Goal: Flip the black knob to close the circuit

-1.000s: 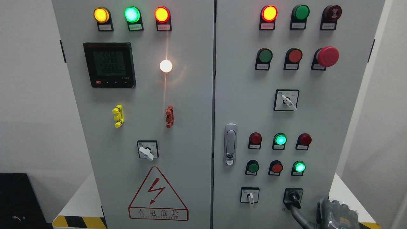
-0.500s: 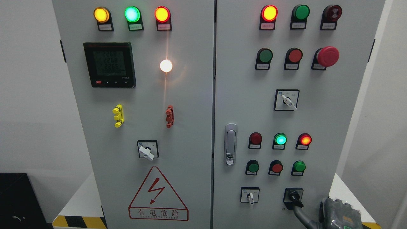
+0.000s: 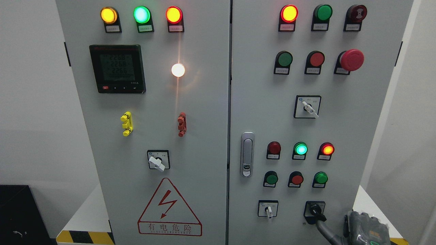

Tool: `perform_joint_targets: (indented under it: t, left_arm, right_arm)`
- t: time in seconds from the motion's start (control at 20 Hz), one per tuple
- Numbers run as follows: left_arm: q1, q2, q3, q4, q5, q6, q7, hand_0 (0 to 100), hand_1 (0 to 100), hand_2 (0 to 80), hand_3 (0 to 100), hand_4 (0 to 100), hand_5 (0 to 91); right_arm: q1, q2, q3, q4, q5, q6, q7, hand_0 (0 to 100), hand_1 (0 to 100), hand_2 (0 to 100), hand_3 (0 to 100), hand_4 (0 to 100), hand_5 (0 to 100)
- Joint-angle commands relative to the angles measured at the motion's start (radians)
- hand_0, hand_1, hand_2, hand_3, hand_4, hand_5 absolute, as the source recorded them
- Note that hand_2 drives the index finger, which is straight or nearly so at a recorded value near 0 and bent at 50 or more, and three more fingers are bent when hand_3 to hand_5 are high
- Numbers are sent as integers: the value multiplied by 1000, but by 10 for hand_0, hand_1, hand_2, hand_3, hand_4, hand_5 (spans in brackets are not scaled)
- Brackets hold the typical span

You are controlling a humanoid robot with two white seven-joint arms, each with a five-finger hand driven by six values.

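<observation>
The black knob (image 3: 314, 210) sits at the lower right of the cabinet's right door (image 3: 340, 129), with a dark finger (image 3: 325, 228) of the right hand (image 3: 366, 228) laid against its lower edge. Whether the other fingers are spread or curled cannot be told, since the hand is cut off by the frame's bottom edge.

Compared with a second ago, the red lamp (image 3: 327, 149) above is now lit and the green button (image 3: 321, 178) below it has gone dark, while the knob's pointer has been turned slightly. From this it is judged that the circuit has been switched and the task is nearly or fully done.

The white switch (image 3: 268, 209) to the left stands well apart. Little room is left below the knob; open space is found to the right, past the cabinet's edge. The left hand is not seen.
</observation>
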Motion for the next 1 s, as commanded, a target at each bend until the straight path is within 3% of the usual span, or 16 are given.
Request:
perform_joint_targets:
  t: [0.0, 0.95]
  left_arm:
    - [6, 0, 0, 0, 0, 0, 0, 120, 556, 0, 0, 0, 0]
    - [6, 0, 0, 0, 0, 0, 0, 120, 556, 0, 0, 0, 0]
  right_arm:
    - [-2, 1, -8, -2, 0, 2, -3, 0, 13, 920, 1000, 961, 982]
    - [6, 10, 18, -3, -3, -4, -11, 0, 20, 917, 1000, 960, 980]
